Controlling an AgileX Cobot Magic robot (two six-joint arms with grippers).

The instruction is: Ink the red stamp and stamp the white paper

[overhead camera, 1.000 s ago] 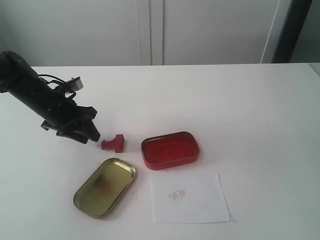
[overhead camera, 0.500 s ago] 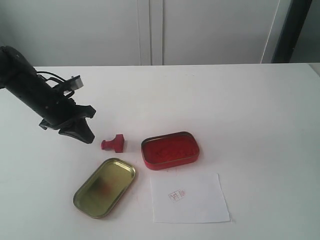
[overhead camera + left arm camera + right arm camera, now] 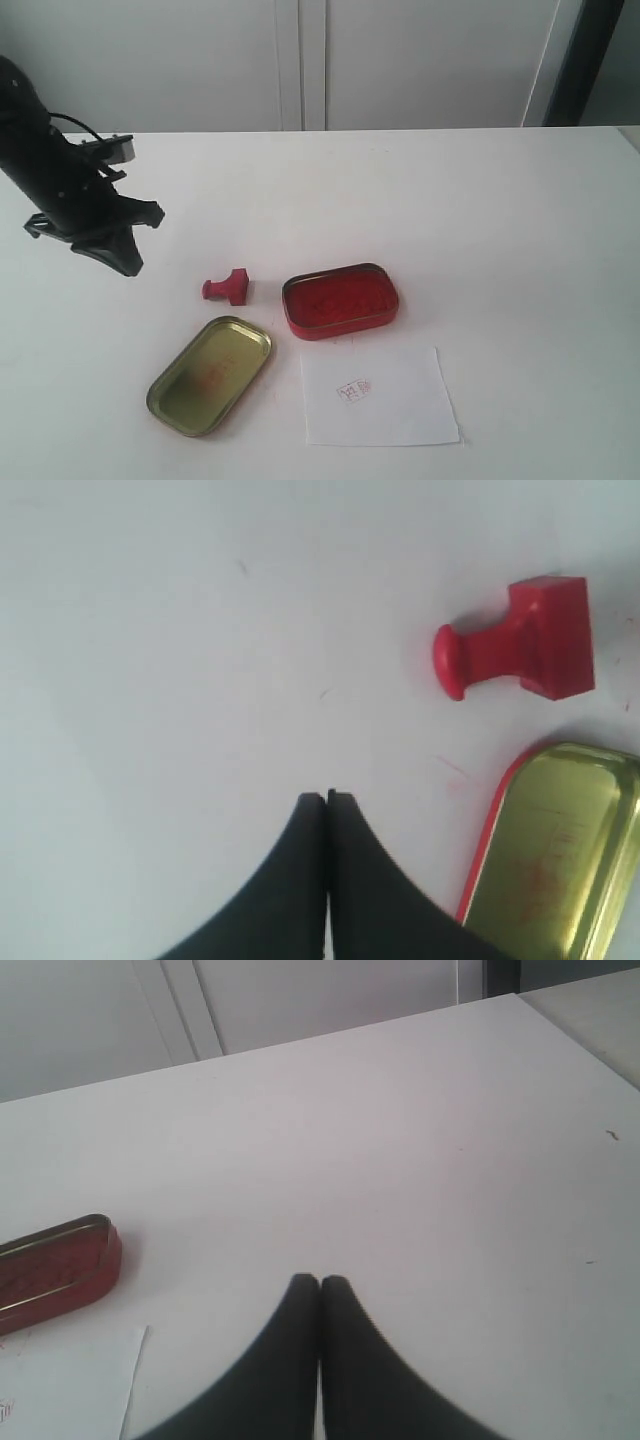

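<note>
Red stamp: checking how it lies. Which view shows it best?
Left wrist view: the red stamp is large, unblocked, lying on its side. Exterior view shows it small; right wrist view misses it.

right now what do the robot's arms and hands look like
The left arm is matte black and tubular, with a thin black cable looping to a small grey-white box at the wrist. The left hand and right hand have smooth black fingers curving to narrow tips. No markings visible.
</note>
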